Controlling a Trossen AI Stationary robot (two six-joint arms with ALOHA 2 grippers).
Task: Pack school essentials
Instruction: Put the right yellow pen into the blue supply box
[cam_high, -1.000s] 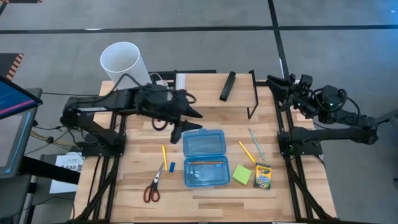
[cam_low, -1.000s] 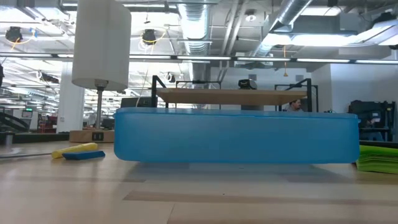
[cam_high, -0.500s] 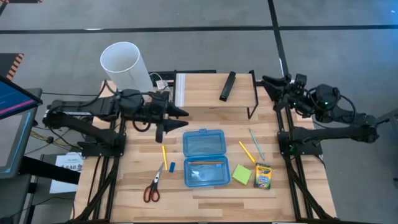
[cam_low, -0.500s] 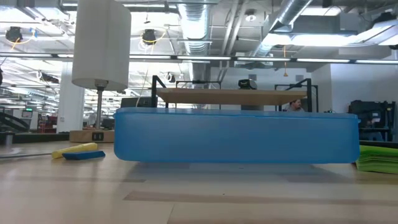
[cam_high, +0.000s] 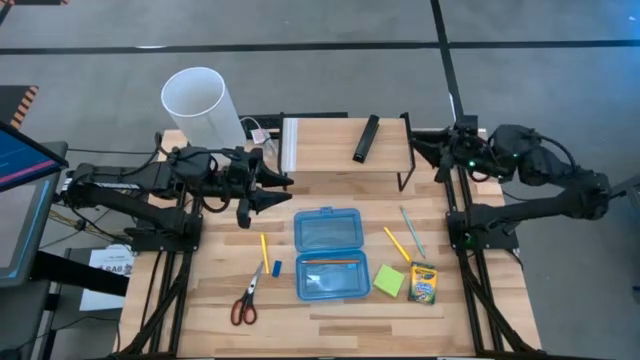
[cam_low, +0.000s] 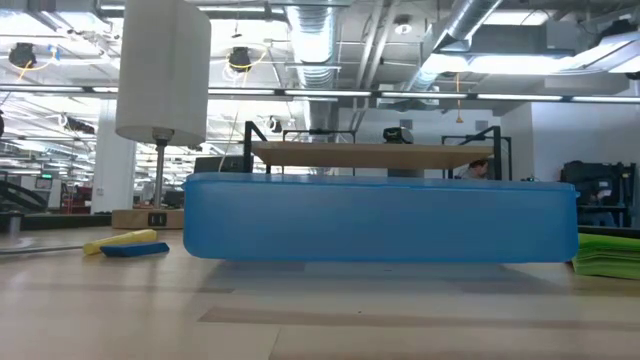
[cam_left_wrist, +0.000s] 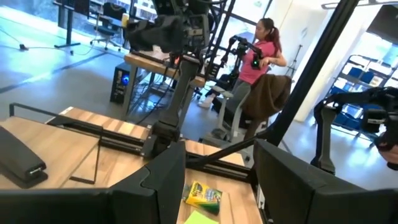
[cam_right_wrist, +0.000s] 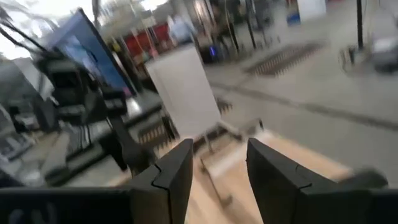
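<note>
Translucent blue plastic, the open rectangular case (cam_high: 327, 252) lies just ahead of the left gripper (cam_high: 283, 186), whose 2 fingers stand apart and empty. Right gripper (cam_high: 422, 150), also parted, hovers well apart from the crayon box (cam_high: 422, 283).

**Our two dark arms, up close**

We are two matte black arms built from jointed links, each mounted on a black tube frame. Thin black cables loop loosely along our left arm (cam_high: 150, 180) and curl around the bulky housings of our right arm (cam_high: 545, 175). Behind the fingers of our right gripper (cam_high: 425, 148) a small green light glows on the wrist block. Our left gripper (cam_high: 278, 185) ends in two narrow, pointed black fingers (cam_left_wrist: 158, 186), which seen close are broad, flat-sided and smooth, with angular edges.
</note>
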